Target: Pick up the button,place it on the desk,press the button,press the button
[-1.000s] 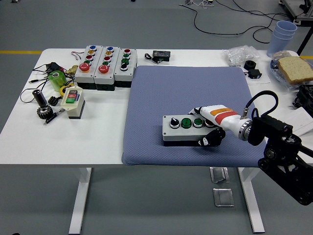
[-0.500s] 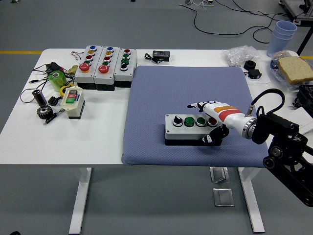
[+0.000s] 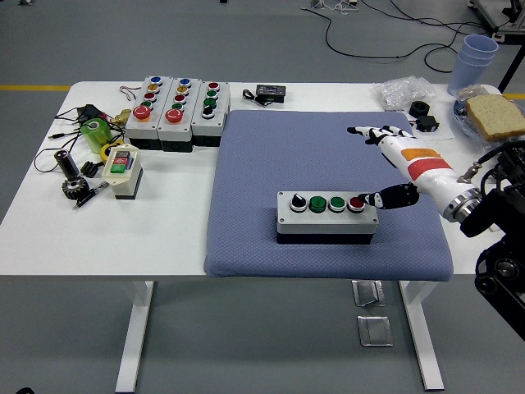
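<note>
A grey button box (image 3: 326, 215) with a black knob, two green buttons and a red button (image 3: 356, 203) lies on the blue mat (image 3: 271, 156), near its front edge. My right hand (image 3: 369, 164) is off the box, to its right and slightly behind it. The fingers (image 3: 367, 133) are spread open and point left over the mat. The black thumb tip (image 3: 379, 199) is right beside the red button at the box's right end; I cannot tell if it touches. The hand holds nothing. The left arm is out of view.
Three larger button boxes (image 3: 176, 111) stand at the back left, with a small beige switch box (image 3: 121, 168), a green object (image 3: 94, 131), a gear (image 3: 72, 187) and cables nearby. Bread (image 3: 495, 115), blue cups (image 3: 476, 56) and a plastic bag (image 3: 406, 90) are at the back right.
My right hand let go of the button box, opened and drew back to the right and up. The box shifted slightly right, then stayed on the mat.
</note>
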Action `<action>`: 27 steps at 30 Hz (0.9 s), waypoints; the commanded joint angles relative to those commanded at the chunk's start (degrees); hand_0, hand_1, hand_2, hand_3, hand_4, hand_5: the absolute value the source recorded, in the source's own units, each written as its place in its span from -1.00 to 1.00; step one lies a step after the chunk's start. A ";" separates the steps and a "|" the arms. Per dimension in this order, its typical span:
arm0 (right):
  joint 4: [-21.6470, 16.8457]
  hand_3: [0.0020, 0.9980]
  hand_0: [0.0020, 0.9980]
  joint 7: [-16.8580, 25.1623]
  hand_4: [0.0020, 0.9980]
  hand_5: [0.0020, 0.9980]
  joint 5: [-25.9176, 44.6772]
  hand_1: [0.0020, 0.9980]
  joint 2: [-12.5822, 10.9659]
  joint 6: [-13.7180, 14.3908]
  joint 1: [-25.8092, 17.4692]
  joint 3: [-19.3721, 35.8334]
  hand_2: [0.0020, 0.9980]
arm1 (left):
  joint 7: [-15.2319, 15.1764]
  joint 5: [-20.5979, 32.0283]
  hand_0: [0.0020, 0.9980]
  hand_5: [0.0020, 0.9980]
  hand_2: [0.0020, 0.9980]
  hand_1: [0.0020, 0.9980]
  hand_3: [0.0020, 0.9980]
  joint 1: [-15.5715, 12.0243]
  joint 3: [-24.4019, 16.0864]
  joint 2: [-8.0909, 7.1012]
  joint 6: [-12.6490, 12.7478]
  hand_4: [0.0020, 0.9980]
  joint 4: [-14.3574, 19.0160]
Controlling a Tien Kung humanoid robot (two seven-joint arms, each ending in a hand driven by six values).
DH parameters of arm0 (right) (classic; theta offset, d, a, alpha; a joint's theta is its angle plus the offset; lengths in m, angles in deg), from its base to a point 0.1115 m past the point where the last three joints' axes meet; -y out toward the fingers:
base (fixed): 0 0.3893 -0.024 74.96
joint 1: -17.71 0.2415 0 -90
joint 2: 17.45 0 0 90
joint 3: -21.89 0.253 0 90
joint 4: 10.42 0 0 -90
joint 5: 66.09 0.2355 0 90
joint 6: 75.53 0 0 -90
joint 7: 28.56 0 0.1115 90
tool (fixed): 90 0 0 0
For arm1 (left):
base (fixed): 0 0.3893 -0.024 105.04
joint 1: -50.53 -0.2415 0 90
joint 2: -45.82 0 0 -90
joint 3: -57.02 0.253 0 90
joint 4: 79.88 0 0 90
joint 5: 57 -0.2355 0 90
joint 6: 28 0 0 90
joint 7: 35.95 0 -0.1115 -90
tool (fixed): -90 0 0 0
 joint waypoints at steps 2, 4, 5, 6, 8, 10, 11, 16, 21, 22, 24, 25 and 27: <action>-0.20 0.31 -0.48 -0.88 0.83 -0.43 1.45 -0.91 -0.50 -0.41 -0.65 0.29 -0.38 | 0.02 0.01 0.30 0.69 0.28 0.29 0.09 -0.01 0.04 -0.01 0.01 -0.39 0.00; -0.25 0.31 -0.48 -1.58 0.83 -0.43 2.87 -0.91 -0.68 -0.57 -1.15 0.29 -0.38 | -0.01 -0.07 0.30 0.69 0.28 0.29 0.09 -0.01 0.07 -0.01 -0.01 -0.39 0.00; -0.29 0.31 -0.48 -1.91 0.83 -0.43 3.47 -0.91 -0.73 -0.63 -1.41 0.26 -0.38 | -0.04 -0.11 0.30 0.69 0.28 0.29 0.09 0.00 0.08 0.00 -0.01 -0.39 0.00; -0.42 0.30 -0.73 -2.41 0.83 -0.10 3.89 -1.00 -0.79 -0.86 -1.79 0.22 -0.59 | -0.07 -0.13 0.30 0.69 0.28 0.29 0.09 -0.01 0.10 0.01 -0.02 -0.39 0.00; -0.57 0.30 -0.73 -3.20 0.83 -0.10 4.40 -1.00 -0.81 -1.63 -2.21 0.15 -0.59 | -0.06 -0.17 0.30 0.69 0.28 0.29 0.09 -0.04 0.02 0.03 -0.01 -0.39 0.00; -0.48 0.30 -0.73 -3.84 0.83 -0.10 4.63 -1.00 -0.79 -2.41 -2.43 -0.01 -0.59 | -0.06 -0.15 0.30 0.69 0.28 0.29 0.09 -0.05 0.01 0.04 0.01 -0.39 0.00; -0.41 0.30 -0.73 -4.06 0.83 -0.10 4.60 -1.00 -0.79 -2.67 -2.46 -0.07 -0.59 | -0.07 -0.15 0.30 0.69 0.28 0.29 0.09 -0.06 0.02 0.04 0.01 -0.39 0.00; -0.20 0.30 -0.74 -5.10 0.83 0.00 4.29 -1.00 -0.61 -4.27 -2.54 -0.40 -0.60 | -0.04 -0.12 0.30 0.70 0.28 0.29 0.09 -0.08 0.07 0.05 0.05 -0.39 0.00; -0.15 0.29 -0.74 -5.44 0.84 0.09 3.94 -1.00 -0.70 -5.50 -2.74 -0.64 -0.61 | -0.11 -0.39 0.30 0.70 0.28 0.29 0.09 -0.06 0.05 0.05 0.02 -0.38 0.00; -0.21 0.29 -0.74 -5.44 0.84 0.09 3.97 -1.00 -0.74 -5.58 -2.85 -0.65 -0.61 | -0.13 -0.42 0.30 0.70 0.28 0.29 0.09 -0.08 0.05 0.05 0.02 -0.38 0.00; -0.33 0.28 -0.74 -5.49 0.84 0.12 3.89 -1.00 -0.85 -5.77 -3.13 -0.74 -0.62 | -0.08 -0.50 0.30 0.70 0.28 0.29 0.09 -0.17 -0.05 0.06 0.02 -0.39 0.00; -0.34 0.28 -0.74 -5.49 0.84 0.12 3.90 -1.00 -0.88 -5.81 -3.24 -0.79 -0.62 | -0.08 -0.52 0.30 0.70 0.28 0.29 0.09 -0.21 -0.04 0.08 0.01 -0.39 0.00; -0.42 0.28 -0.74 -5.47 0.84 0.12 3.96 -1.00 -0.95 -5.91 -3.61 -0.95 -0.62 | -0.11 -0.64 0.30 0.70 0.28 0.29 0.09 -0.32 0.02 0.11 -0.02 -0.39 0.00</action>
